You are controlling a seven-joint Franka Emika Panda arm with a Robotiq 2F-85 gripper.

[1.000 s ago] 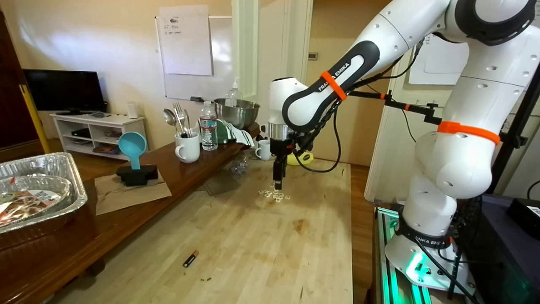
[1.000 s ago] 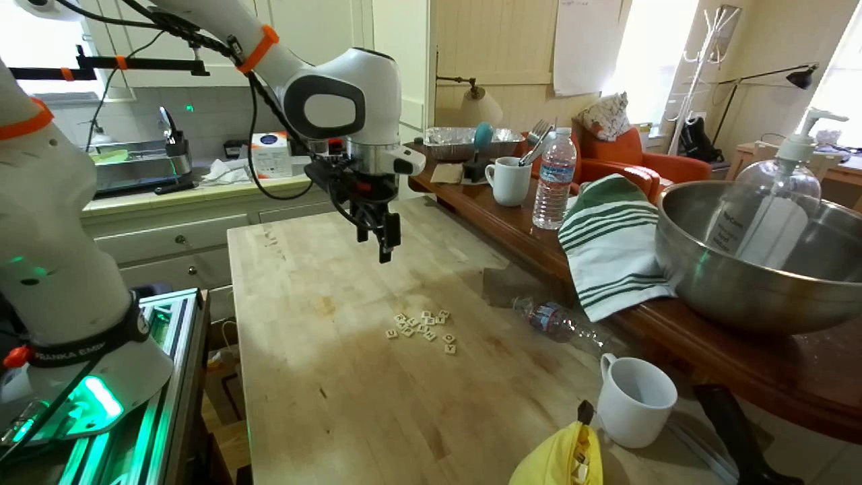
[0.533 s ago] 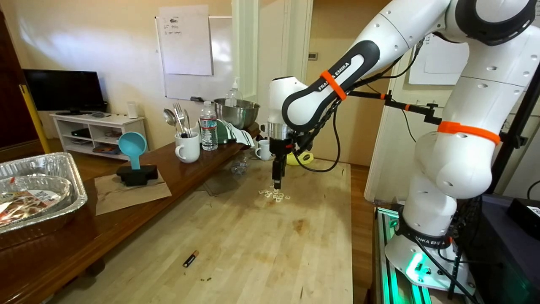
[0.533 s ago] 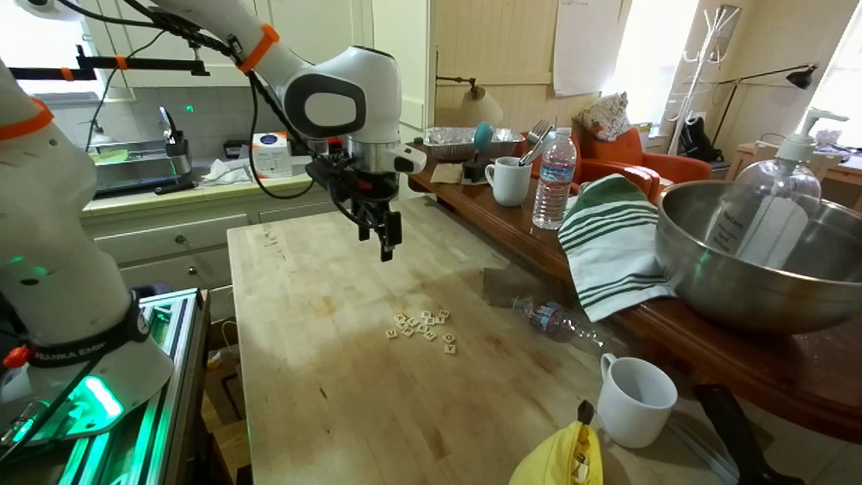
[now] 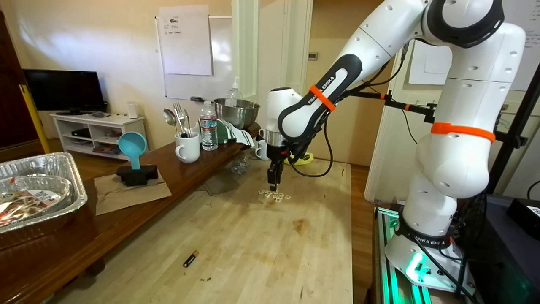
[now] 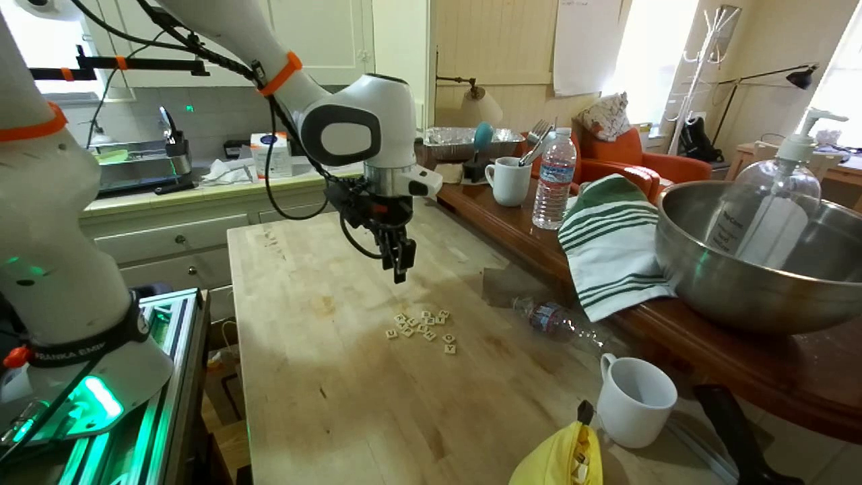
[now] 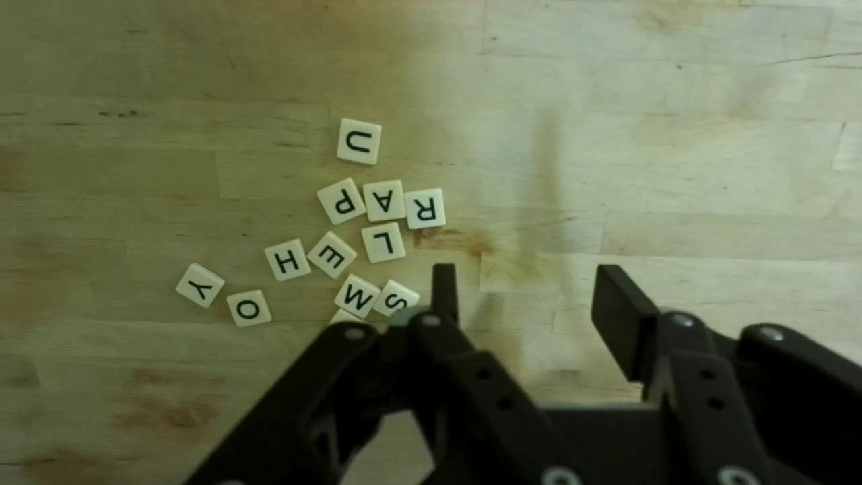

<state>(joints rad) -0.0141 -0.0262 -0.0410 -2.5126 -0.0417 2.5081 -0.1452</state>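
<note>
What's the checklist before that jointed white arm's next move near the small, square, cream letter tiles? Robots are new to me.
1. Black two-fingered pincer open: ok, a gap shows, nothing in it.
2. Small, square, cream letter tiles in line with the gap: not ok; in the wrist view the visible ones lie left of it.
3. All letters readable there: not ok, the pincer hides at least one.
4. Pincer clear of the pale wooden tabletop: ok, it hangs above.
5. Exact height over the tiles: cannot tell.
6. Round white ceramic mug and clear plastic bottle away from the tiles: ok.
</note>
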